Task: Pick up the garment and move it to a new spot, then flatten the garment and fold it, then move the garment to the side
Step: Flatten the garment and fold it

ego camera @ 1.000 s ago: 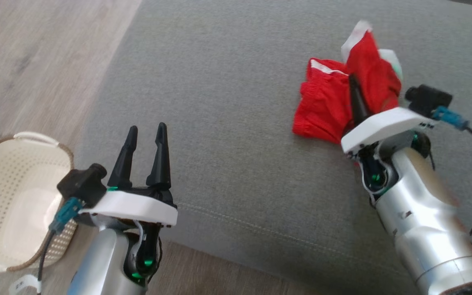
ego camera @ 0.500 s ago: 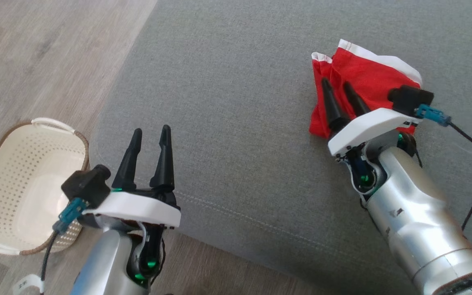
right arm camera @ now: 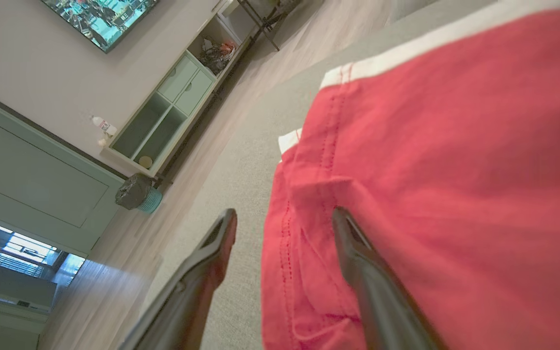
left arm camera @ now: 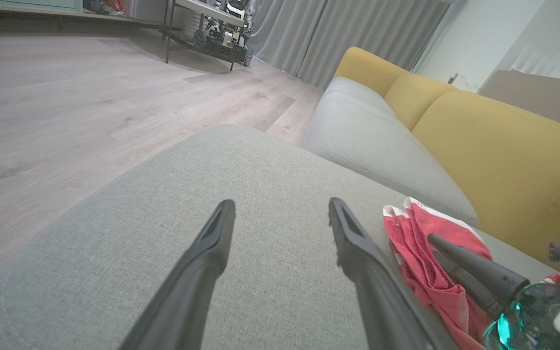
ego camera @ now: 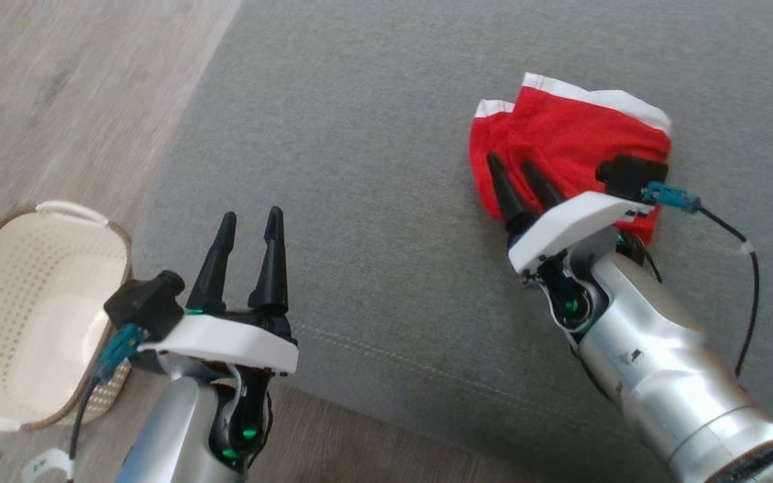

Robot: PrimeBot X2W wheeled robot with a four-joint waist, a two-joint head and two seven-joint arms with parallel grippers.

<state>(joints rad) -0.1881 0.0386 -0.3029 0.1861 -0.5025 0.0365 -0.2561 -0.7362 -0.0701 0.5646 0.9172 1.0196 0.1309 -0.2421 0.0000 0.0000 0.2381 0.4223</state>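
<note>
Off the left edge of the wide grey woven-fabric seat cushion (ego camera: 373, 134), a cream perforated plastic basket with a brown rim (ego camera: 4, 295) stands on the pale wood-plank floor (ego camera: 58, 100), close to the cushion's near left corner.

The left gripper (ego camera: 250, 215) hangs over that near left corner, and its two long dark fingers point up across the cushion. Its jaws stand well apart, with bare grey fabric showing between them and nothing held.

The crumpled red cloth garment with white trim (ego camera: 561, 134) lies bunched on the right part of the cushion, well in from the near seam. Its white-banded edges are turned toward the cushion's far side.

The right gripper (ego camera: 511, 161) is over the garment's left portion, and its jaws are spread and not clamped on anything. In the right wrist view, one finger lies over the red cloth. The other lies over grey cushion fabric just beside the stitched hem, so the hem runs between them. Whether the fingertips touch the cloth cannot be told.

A thin black cable (ego camera: 752, 282) loops from the right wrist above the cushion's right side. In the left wrist view, mustard-yellow padded back cushions (left arm camera: 503, 146) rise along the cushion's far right edge, behind the garment.
</note>
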